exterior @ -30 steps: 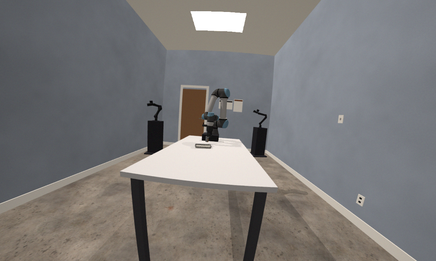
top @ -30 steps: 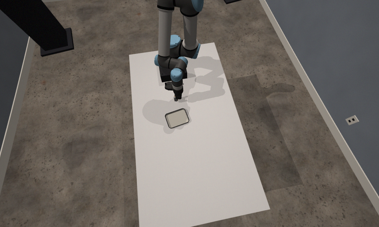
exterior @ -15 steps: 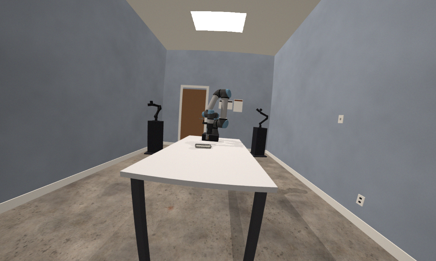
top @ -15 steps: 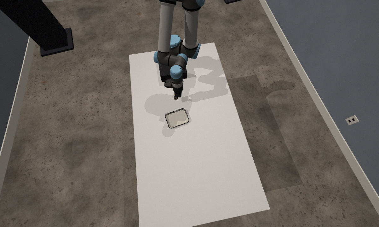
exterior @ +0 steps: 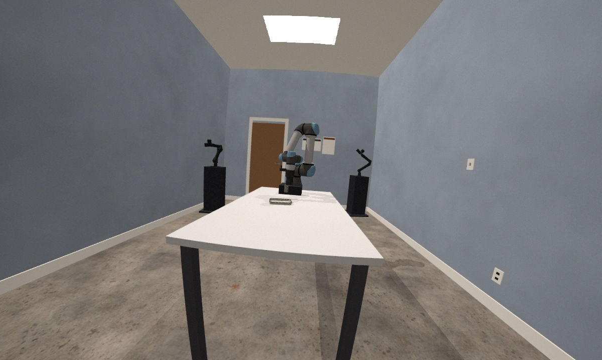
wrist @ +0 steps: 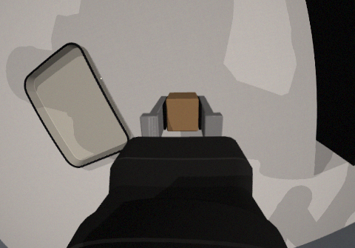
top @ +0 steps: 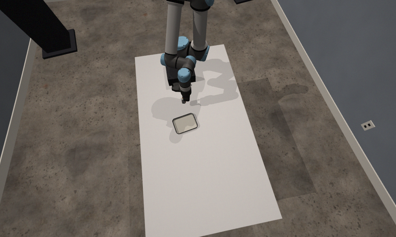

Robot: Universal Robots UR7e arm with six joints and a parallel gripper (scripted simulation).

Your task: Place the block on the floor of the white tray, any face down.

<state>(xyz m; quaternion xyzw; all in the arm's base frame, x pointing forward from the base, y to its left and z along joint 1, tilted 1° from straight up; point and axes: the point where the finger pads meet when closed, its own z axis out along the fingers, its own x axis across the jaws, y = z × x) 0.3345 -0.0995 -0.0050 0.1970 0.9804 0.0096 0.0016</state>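
Observation:
My gripper [wrist: 183, 106] is shut on a small brown block [wrist: 183, 111], which sits between the two grey fingers and is held above the table. In the overhead view the gripper [top: 184, 100] hangs a short way behind the white tray [top: 185, 123]. The tray is a shallow rounded rectangle with a dark rim and an empty pale floor. In the wrist view the tray [wrist: 75, 105] lies to the left of the gripper, apart from it. In the front view the tray [exterior: 280, 201] rests low on the table before the arm.
The arm's black base [wrist: 333, 66] stands on the far end of the long white table [top: 193, 147], to the right in the wrist view. Two black pedestals [exterior: 214, 188] [exterior: 357, 195] with small arms stand on the floor beside the table.

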